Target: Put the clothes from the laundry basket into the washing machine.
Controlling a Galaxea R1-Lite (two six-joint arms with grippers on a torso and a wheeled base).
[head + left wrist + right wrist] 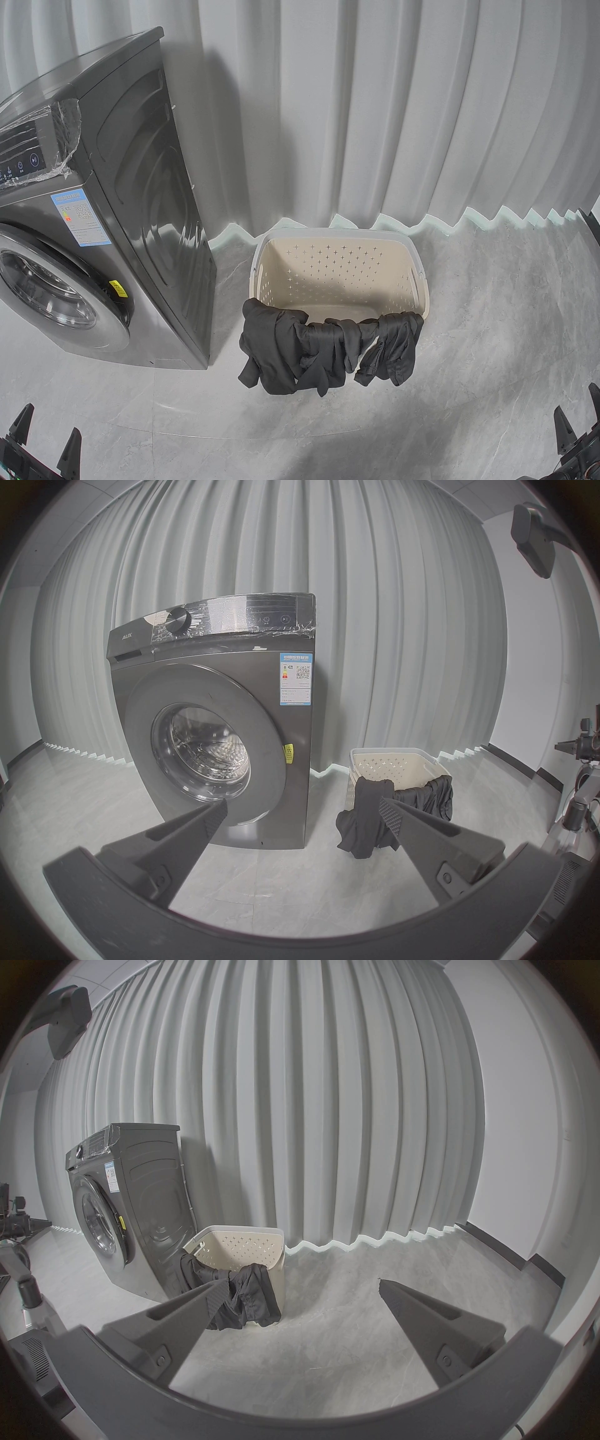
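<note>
A cream laundry basket (337,265) (390,766) (240,1249) stands on the floor beside a dark grey washing machine (134,187) (215,720) (134,1200). Dark clothes (319,353) (365,820) (247,1294) hang over the basket's near rim, drooping down its front. The machine's round door (50,290) (203,755) is closed. My left gripper (45,440) (303,814) hangs open at the lower left, well short of the machine. My right gripper (580,419) (303,1291) is open at the lower right, apart from the basket. Both hold nothing.
White pleated curtains (387,106) run along the wall behind the machine and basket. Grey marble-look floor (500,325) lies open to the right of the basket and in front of it. A strip of floor separates the basket from the machine's side panel.
</note>
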